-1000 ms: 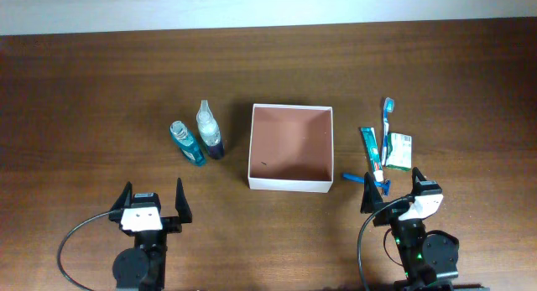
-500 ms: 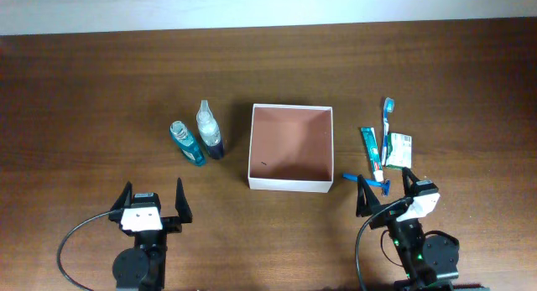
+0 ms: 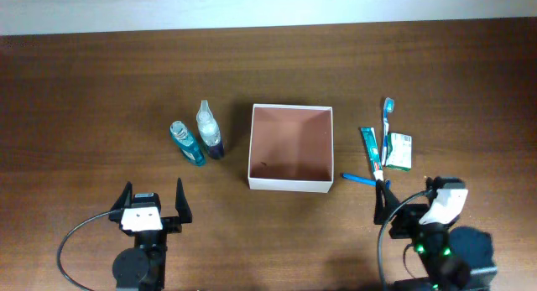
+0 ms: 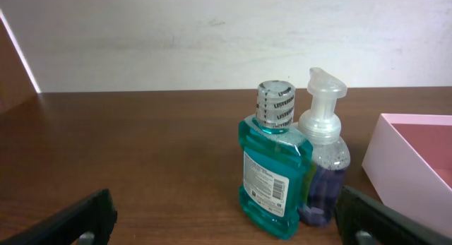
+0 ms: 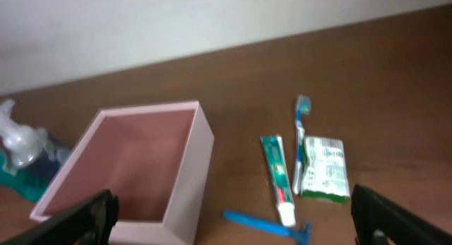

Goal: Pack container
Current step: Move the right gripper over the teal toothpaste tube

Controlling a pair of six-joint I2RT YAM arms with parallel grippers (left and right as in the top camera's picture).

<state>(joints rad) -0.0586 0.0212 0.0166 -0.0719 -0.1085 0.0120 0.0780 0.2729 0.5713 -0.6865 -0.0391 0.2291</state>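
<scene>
The container (image 3: pixel 289 184), a shallow square box with white walls and a reddish-brown inside, sits mid-table and is empty; it also shows in the right wrist view (image 5: pixel 201 142) and the left wrist view (image 4: pixel 395 142). A teal mouthwash bottle (image 3: pixel 188 142) (image 4: pixel 272 174) and a clear pump bottle (image 3: pixel 209 130) (image 4: pixel 323 160) stand left of it. Right of it lie a toothpaste tube (image 3: pixel 371 148) (image 5: pixel 277 176), a toothbrush (image 3: pixel 387 123) (image 5: pixel 300 139), a green packet (image 3: pixel 399 150) (image 5: pixel 325 167) and a blue razor (image 3: pixel 361 179) (image 5: pixel 265 226). My left gripper (image 3: pixel 153 199) (image 4: pixel 226 229) is open and empty, short of the bottles. My right gripper (image 3: pixel 407 199) (image 5: pixel 236 234) is open and empty, near the razor.
The brown wooden table ends at a pale wall (image 3: pixel 268 6) at the back. Both arm bases stand at the table's front edge. A cable (image 3: pixel 71 241) loops beside the left arm.
My right arm has shifted to the right and turned, so the razor shows less fully in the overhead view. The left arm and all objects have not moved.
</scene>
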